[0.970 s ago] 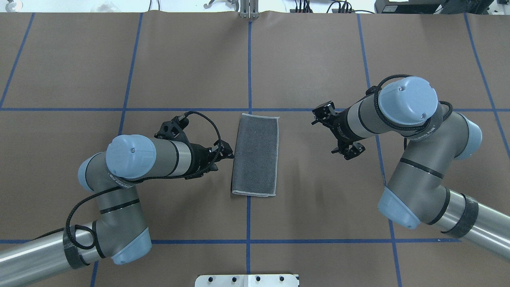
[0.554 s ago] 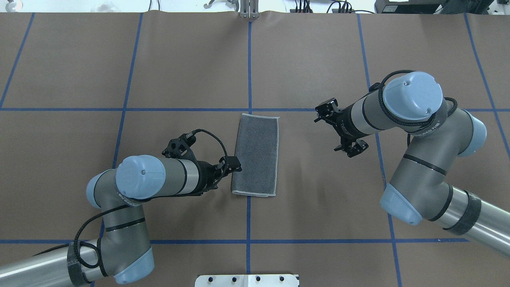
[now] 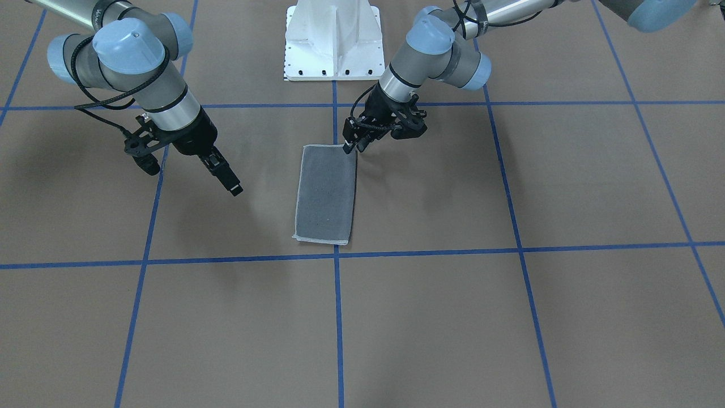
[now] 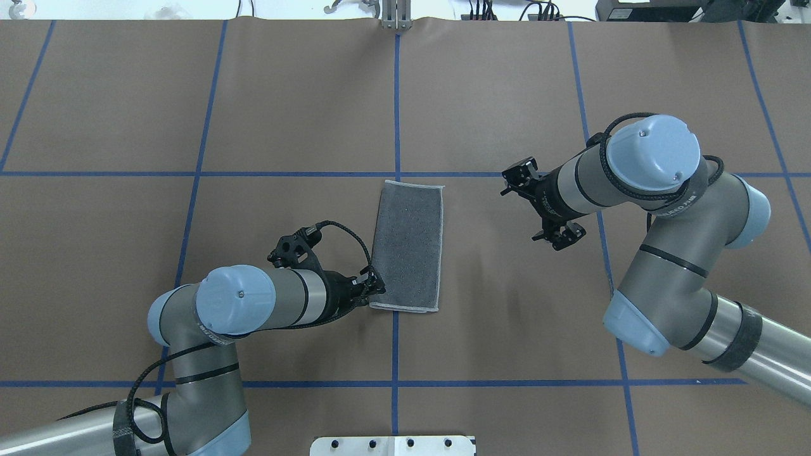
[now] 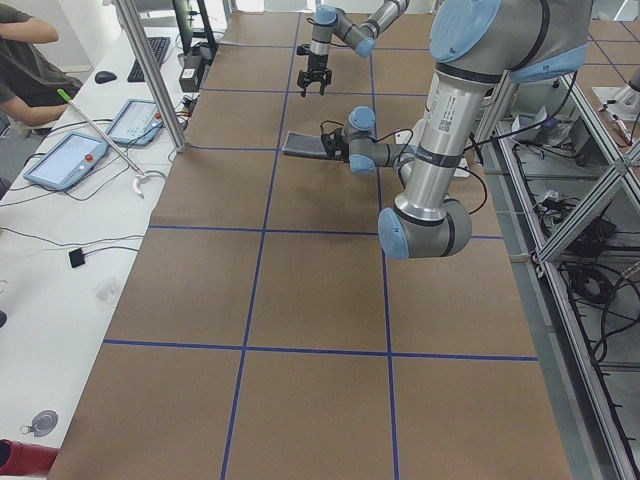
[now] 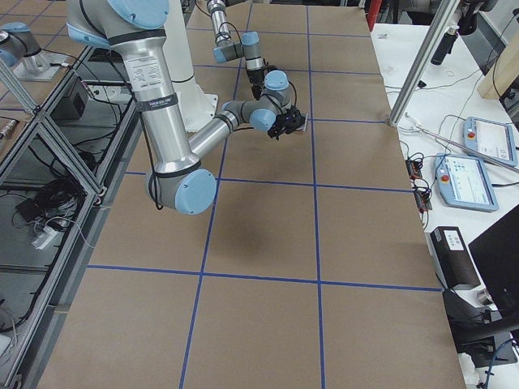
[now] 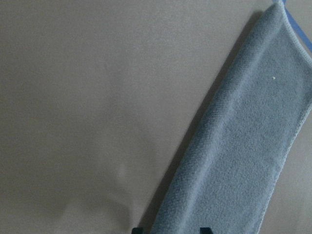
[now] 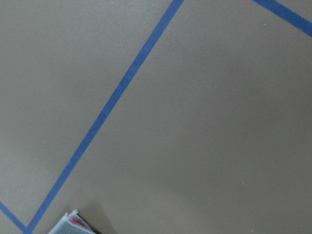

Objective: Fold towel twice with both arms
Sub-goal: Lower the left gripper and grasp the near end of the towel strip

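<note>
The towel (image 4: 405,247) lies flat at the table's middle as a narrow strip, folded once, with its dark grey face up and a pale edge around it. In the front-facing view the towel (image 3: 325,192) runs away from the robot. My left gripper (image 4: 375,288) is low at the towel's corner nearest the robot, on its left side. In the left wrist view its fingertips (image 7: 137,229) stand apart, open, with the towel (image 7: 243,146) edge between them. My right gripper (image 4: 557,237) hangs open to the right of the towel, well apart from it. A pink-lined towel corner (image 8: 73,223) shows at the bottom of the right wrist view.
Blue tape lines (image 4: 396,95) divide the brown table cover into squares. The white pedestal base (image 3: 333,39) stands at the robot's edge of the table. A person (image 5: 20,60) sits by a side desk with tablets (image 5: 65,160) beyond the table's far edge.
My left gripper has slid along the towel's left edge towards the robot and now sits at the near corner. The right arm sank slightly, then held still.
</note>
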### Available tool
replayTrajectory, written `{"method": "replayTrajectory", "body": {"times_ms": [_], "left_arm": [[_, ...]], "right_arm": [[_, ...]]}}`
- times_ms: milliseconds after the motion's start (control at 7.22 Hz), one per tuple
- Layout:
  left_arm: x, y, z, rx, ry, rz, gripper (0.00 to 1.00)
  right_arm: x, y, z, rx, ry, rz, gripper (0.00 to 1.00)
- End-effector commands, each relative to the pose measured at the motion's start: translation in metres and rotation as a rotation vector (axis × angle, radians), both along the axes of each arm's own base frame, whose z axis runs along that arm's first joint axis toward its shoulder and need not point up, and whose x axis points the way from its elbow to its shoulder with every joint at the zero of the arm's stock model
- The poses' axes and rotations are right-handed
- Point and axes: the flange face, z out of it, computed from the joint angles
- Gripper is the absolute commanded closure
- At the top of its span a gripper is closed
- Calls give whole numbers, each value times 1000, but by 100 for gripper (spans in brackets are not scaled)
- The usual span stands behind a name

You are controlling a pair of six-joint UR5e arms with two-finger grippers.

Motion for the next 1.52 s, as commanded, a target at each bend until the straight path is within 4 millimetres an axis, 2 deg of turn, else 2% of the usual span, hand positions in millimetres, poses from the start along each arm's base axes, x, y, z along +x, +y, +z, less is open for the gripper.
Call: {"method": "replayTrajectory", "body": {"times_ms": [0, 693, 970, 1247, 1386], "left_arm": [[-3, 1, 1, 1, 1, -1, 51], [1, 6, 5, -2, -6, 9, 52], [2, 6, 2, 0, -2, 9, 66], [2, 6, 2, 0, -2, 9, 66], [2, 6, 0, 0, 0, 9, 73]], "right_arm": [[0, 0, 0, 0, 0, 0, 0], [0, 0, 1, -2, 1, -1, 0], [0, 0, 0, -2, -1, -3, 0], [2, -1, 0, -2, 0, 0, 0], [2, 0, 0, -2, -1, 1, 0]]}}
